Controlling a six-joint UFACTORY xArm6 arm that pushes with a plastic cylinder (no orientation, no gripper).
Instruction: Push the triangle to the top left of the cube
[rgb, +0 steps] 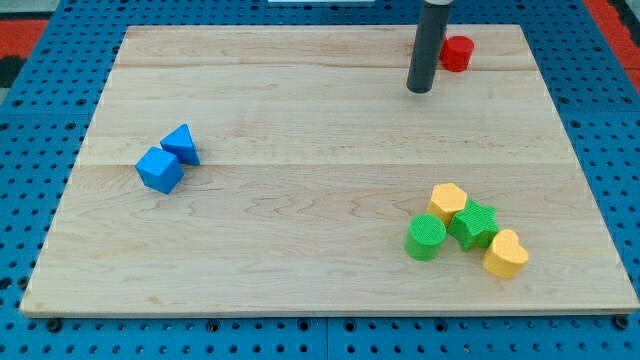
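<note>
My tip (419, 90) beside red block (457, 53), far from blue triangle (181, 143).

Bright, even light overhead, pale wooden desk (300, 250) evenly lit with a faint sheen toward the view's top, short soft shadows hugging the blue cube (159, 170) and green cylinder (426, 238), focus crisp throughout, no blur, edges straight, colours saturated
</note>
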